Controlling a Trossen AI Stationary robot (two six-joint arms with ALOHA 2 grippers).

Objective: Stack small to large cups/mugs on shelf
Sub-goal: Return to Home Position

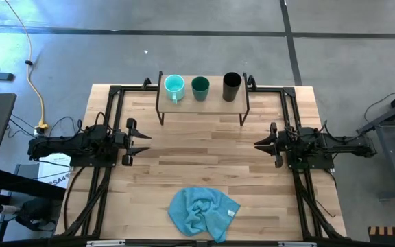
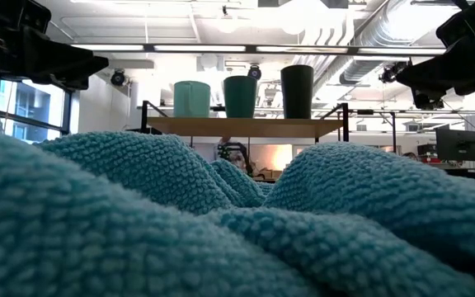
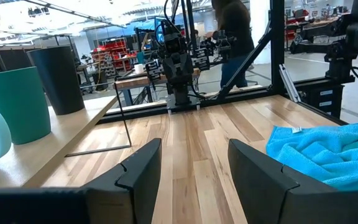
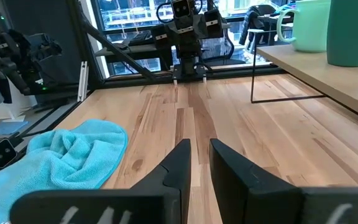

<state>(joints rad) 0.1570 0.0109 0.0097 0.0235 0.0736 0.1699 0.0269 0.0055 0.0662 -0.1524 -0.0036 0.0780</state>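
Observation:
Three cups stand upright in a row on the low wooden shelf (image 1: 202, 103) at the table's far edge: a light turquoise handled mug (image 1: 174, 86) on the left, a dark teal cup (image 1: 200, 87) in the middle, and a tall black cup (image 1: 232, 86) on the right. None is inside another. My left gripper (image 1: 145, 143) hovers level at the table's left side, partly open and holding nothing. My right gripper (image 1: 258, 144) hovers level at the right side; a narrow empty gap shows between its fingers (image 4: 199, 146). Both point at the table's middle, well short of the shelf.
A crumpled blue cloth (image 1: 203, 211) lies near the table's front edge and fills the foreground of the low view (image 2: 221, 223). Bare wood lies between the two grippers and in front of the shelf legs (image 1: 244, 120). A person (image 3: 232, 37) stands in the room beyond the table.

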